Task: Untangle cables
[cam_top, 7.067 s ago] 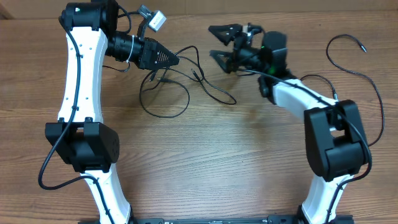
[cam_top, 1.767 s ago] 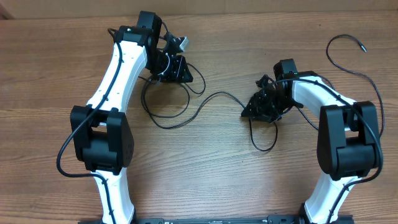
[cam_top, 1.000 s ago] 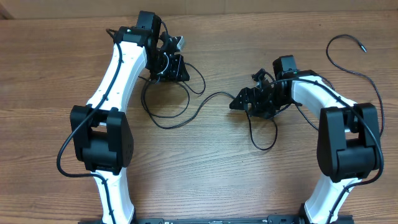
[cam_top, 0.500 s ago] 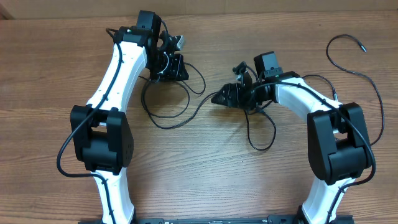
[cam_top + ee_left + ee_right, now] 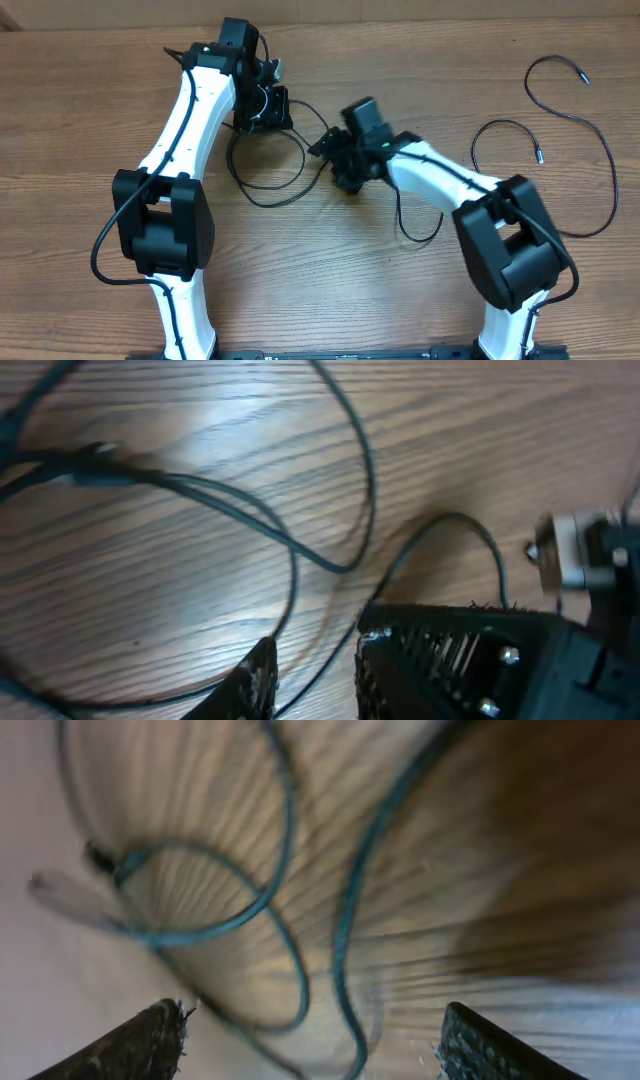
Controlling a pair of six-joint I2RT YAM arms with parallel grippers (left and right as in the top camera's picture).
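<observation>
Left gripper barely parted — thin black cable running loose between; right gripper spread wide — holding nothing.

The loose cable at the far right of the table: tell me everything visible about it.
The loose cable is a thin, black, flexible cord lying flat on the wooden table, seen only from overhead. A small plug tip ends it near the far right corner; from there it hooks back, then sweeps in a wide arc toward the right arm, where it passes out of sight. Neither the left gripper nor the right gripper touches it.
</observation>
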